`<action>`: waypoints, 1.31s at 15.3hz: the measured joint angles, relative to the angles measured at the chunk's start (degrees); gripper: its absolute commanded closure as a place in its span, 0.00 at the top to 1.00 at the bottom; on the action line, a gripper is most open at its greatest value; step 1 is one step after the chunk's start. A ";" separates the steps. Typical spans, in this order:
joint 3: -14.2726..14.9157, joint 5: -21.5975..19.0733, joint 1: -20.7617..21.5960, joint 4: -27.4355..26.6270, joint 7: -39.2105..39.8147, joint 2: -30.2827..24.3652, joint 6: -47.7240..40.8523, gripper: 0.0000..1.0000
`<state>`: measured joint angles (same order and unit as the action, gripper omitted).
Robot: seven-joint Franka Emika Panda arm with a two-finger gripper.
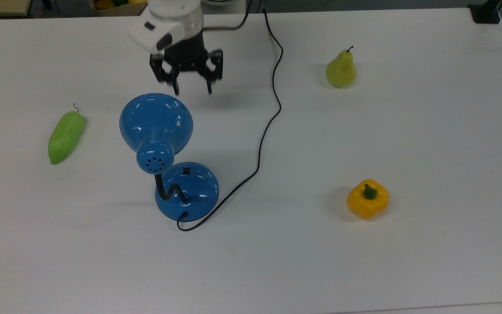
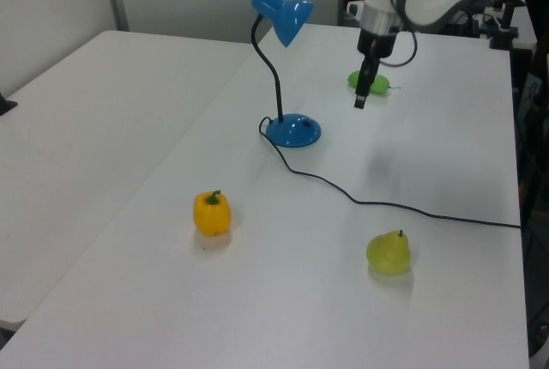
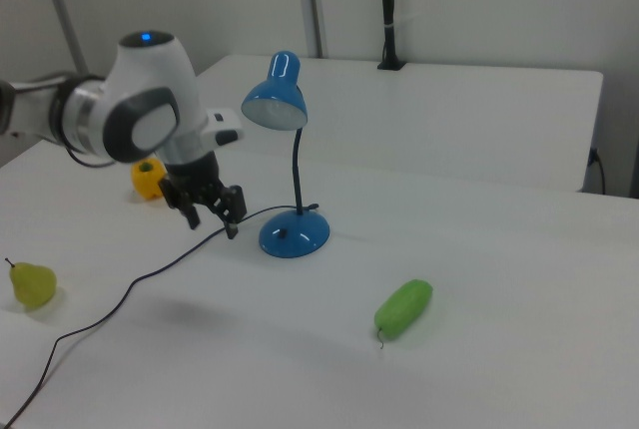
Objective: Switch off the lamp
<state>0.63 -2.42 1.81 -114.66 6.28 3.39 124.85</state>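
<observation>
The blue lamp stands left of the table's middle, its shade [image 1: 155, 120] tilted over the domed base [image 1: 196, 192]. A small black switch [image 1: 186, 170] sits on the base's far side. A bent black gooseneck [image 1: 168, 189] joins the base to the shade. My gripper [image 1: 193, 89] hangs open in the air beyond the shade, well away from the base and touching nothing. In the left view the gripper [image 2: 360, 99] is up and right of the lamp's base [image 2: 293, 130]. In the right view the gripper [image 3: 213, 221] is left of the base [image 3: 293, 234], below the shade [image 3: 275, 100].
The lamp's thin black cord [image 1: 273, 109] snakes from the base to the table's far edge. A green cucumber-like vegetable [image 1: 66, 136] lies at the top view's left. At its right are a pear [image 1: 340, 69] and a yellow bell pepper [image 1: 368, 198].
</observation>
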 measured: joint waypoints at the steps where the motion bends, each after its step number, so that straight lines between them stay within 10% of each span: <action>1: 0.00 0.00 -0.02 1.69 -1.46 -1.49 -5.89 1.00; 11: 0.00 0.00 -0.01 19.87 -17.60 -4.78 -30.21 1.00; 20: 1.05 0.00 2.43 20.40 -2.25 -3.50 -24.71 1.00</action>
<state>1.68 -2.42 4.25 -94.26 4.02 -0.12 100.14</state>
